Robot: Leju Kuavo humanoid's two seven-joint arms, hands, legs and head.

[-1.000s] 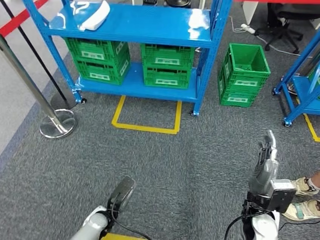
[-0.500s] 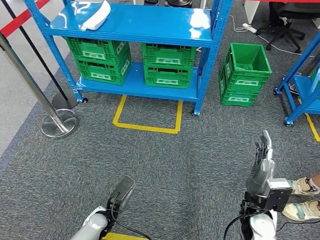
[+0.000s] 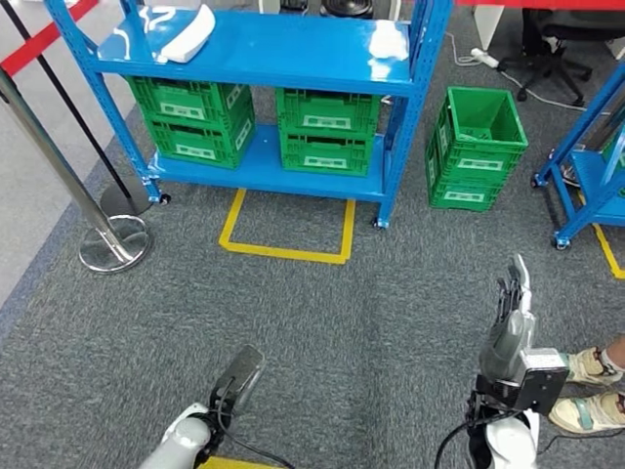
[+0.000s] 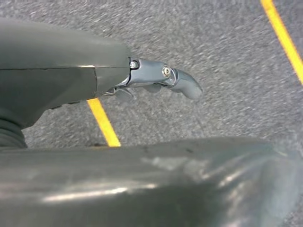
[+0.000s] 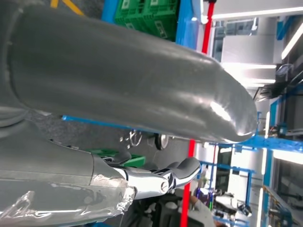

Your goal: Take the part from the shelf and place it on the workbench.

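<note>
Fingers on my left hand (image 3: 239,376) hang low near the floor, stretched out with nothing in them; my right hand (image 3: 514,313) is raised, fingers straight and apart, also bare. Far left, the white part (image 3: 187,32) lies on the top board of the blue shelf (image 3: 295,49), well beyond reach. I judge I should walk into the yellow floor box (image 3: 287,249) before reaching. White labels on the green crates (image 3: 258,122) are too small to read
</note>
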